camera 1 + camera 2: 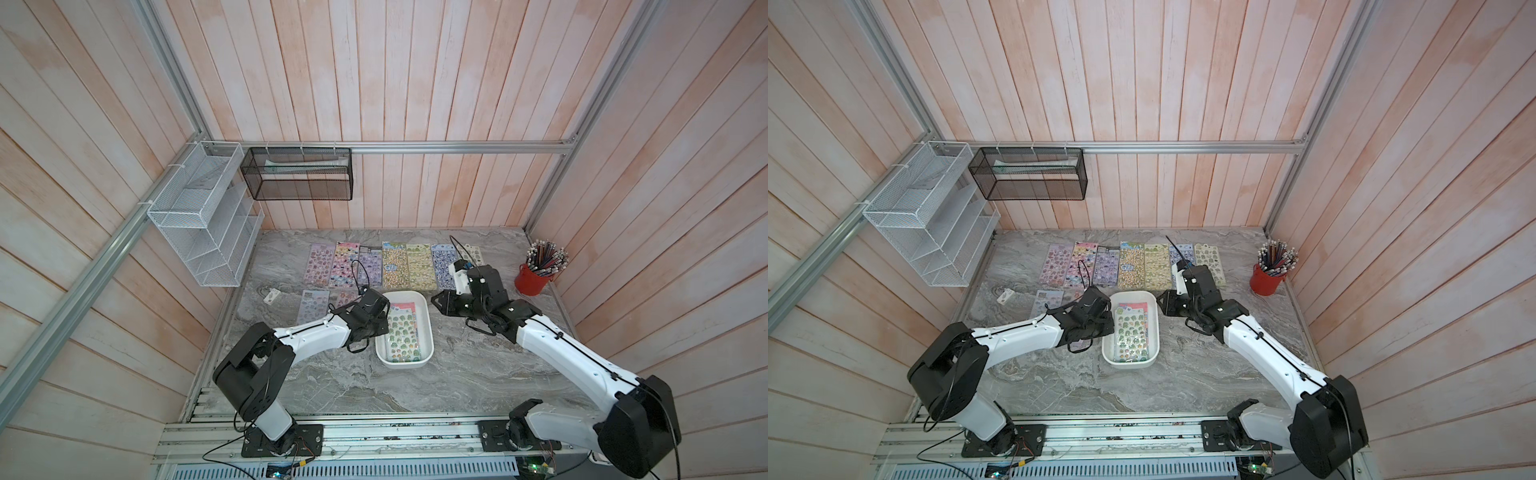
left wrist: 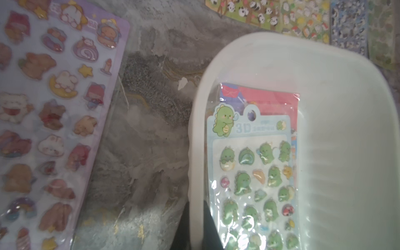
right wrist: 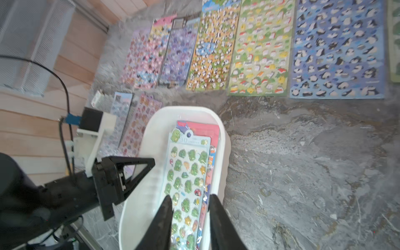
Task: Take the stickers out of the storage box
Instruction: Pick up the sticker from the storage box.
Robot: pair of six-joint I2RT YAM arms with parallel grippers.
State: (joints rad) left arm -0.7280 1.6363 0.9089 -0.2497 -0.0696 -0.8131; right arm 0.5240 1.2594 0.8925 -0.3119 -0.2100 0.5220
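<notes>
The storage box [image 1: 405, 365] [image 1: 1129, 365] is a white tub in the middle of the marble table. In it lies a green dinosaur sheet of stickers [image 1: 402, 337] [image 2: 255, 173] [image 3: 186, 173] on top of a red sheet [image 2: 270, 97]. My left gripper [image 1: 384, 326] [image 2: 195, 202] is shut on the box's left wall [image 2: 194, 151], one finger inside and one outside. My right gripper [image 1: 436, 300] [image 3: 190, 195] hovers by the box's far right corner. Its fingers stand apart with nothing between them, and the dinosaur sheet shows below the gap. Several other sticker sheets [image 1: 395, 266] [image 3: 259, 47] lie flat on the table behind the box.
A red cup of pencils [image 1: 534, 276] stands at the far right. A white wire rack [image 1: 203, 224] and a black mesh basket [image 1: 299, 174] hang on the walls. Two more sheets [image 2: 54, 108] and a small white tag [image 1: 272, 296] lie left of the box.
</notes>
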